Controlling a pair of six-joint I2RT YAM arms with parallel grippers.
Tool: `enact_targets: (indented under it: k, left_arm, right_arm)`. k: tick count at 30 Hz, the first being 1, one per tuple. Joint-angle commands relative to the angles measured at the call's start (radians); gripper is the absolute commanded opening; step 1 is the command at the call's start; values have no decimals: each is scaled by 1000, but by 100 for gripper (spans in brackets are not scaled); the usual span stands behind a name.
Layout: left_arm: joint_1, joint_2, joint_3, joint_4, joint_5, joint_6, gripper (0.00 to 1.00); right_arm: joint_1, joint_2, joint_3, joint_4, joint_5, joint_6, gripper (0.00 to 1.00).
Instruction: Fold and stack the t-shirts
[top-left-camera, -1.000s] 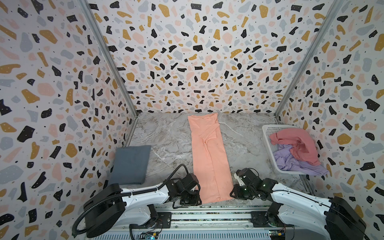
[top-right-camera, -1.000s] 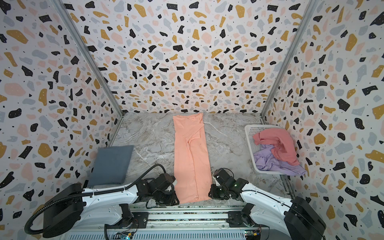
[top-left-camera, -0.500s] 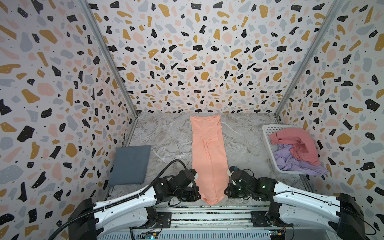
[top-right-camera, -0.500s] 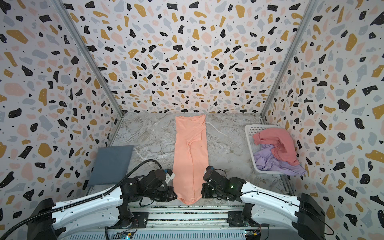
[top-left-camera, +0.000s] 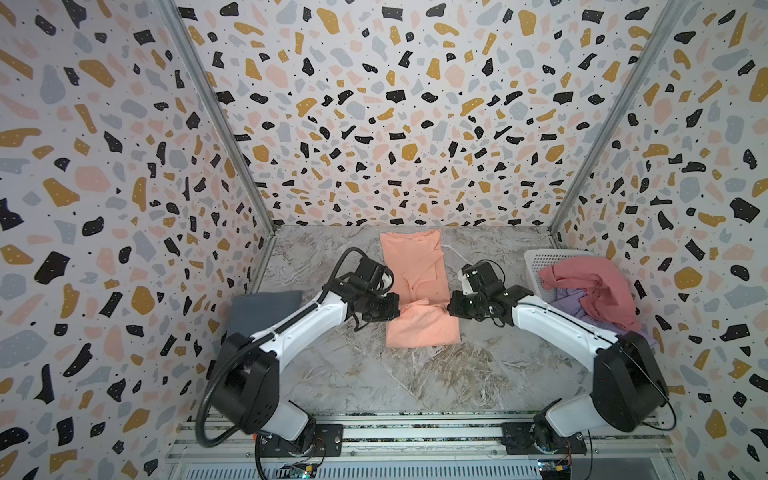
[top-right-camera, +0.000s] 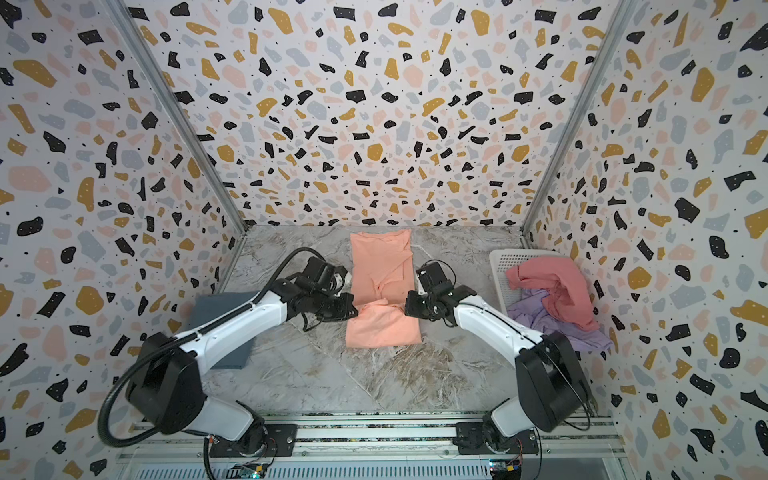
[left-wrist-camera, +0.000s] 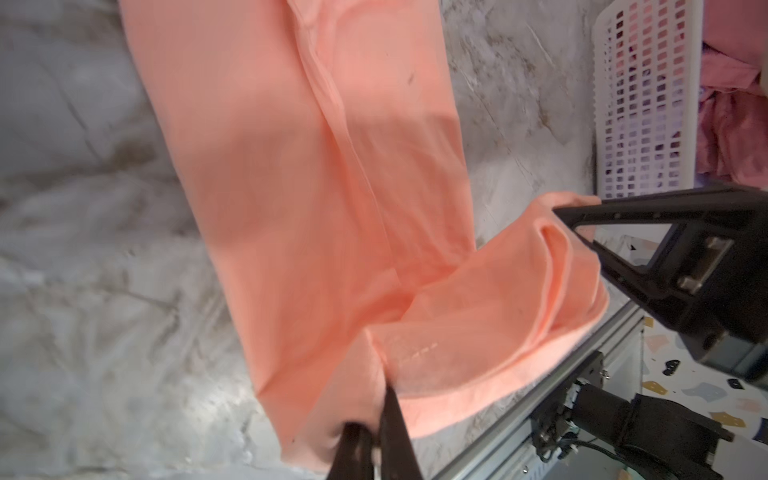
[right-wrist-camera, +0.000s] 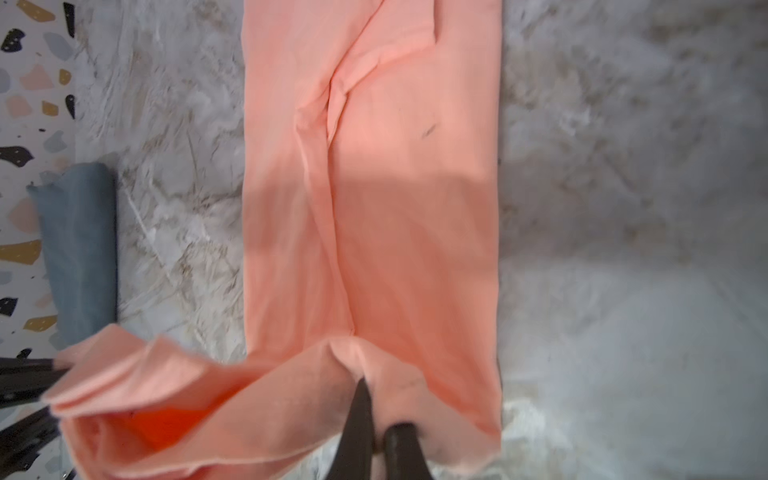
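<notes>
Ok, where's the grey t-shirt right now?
In both top views the grey t-shirt lies folded on the table beside the left wall, partly hidden by the left arm.

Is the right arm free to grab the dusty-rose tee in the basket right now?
Probably not yet: the right gripper is shut on the peach tee. The dusty-rose tee lies uncovered atop the white basket beside that arm. Release first.
</notes>
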Motion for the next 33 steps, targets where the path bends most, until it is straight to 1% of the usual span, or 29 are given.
enact_targets:
  k: [1, 2, 4, 5, 6, 7, 8, 10, 11, 14, 17, 22, 24, 27, 30, 33]
  left_arm:
    - [72, 114, 114, -22, 57, 133, 0]
    - [91, 157, 149, -22, 76, 142, 0]
    - [129, 254, 239, -33, 94, 150, 0]
    - [145, 290, 270, -19, 105, 147, 11]
    - [158, 323, 297, 19, 127, 137, 35]
    - [170, 350, 321, 65, 144, 118, 51]
    - [179, 376, 352, 84, 156, 108, 59]
    - [198, 421, 422, 85, 140, 78, 62]
    - [203, 422, 431, 90, 125, 70, 63]
    - [213, 379, 406, 82, 65, 79, 64]
    - [215, 310, 318, 59, 44, 89, 64]
    - [212, 132, 25, 110, 77, 31, 64]
    - [204, 50, -97, 145, 111, -1, 63]
    - [177, -37, -231, 186, 161, -32, 63]
    - [139, -70, -333, 249, 199, -76, 63]
    - [111, -66, -404, 358, 243, -154, 61]
  right_arm:
    - [-63, 105, 140, 31, -76, -131, 0]
    - [-82, 146, 175, 37, -102, -144, 1]
    - [-119, 239, 268, 41, -169, -179, 10]
    - [-129, 274, 306, 42, -173, -189, 13]
    - [-139, 308, 344, 38, -166, -195, 23]
    - [-150, 332, 369, 47, -166, -198, 39]
    - [-160, 345, 380, 60, -167, -190, 49]
    - [-180, 366, 390, 75, -207, -175, 65]
    - [-184, 370, 390, 75, -223, -174, 69]
    - [-186, 328, 322, 84, -210, -174, 70]
    - [-186, 240, 190, 104, -205, -152, 70]
    - [-173, 53, -69, 125, -208, -70, 70]
    - [-165, -27, -166, 129, -208, -30, 70]
    - [-156, -121, -283, 151, -215, 27, 70]
    - [-154, -159, -369, 186, -245, 75, 70]
    - [-151, -157, -435, 276, -276, 121, 70]
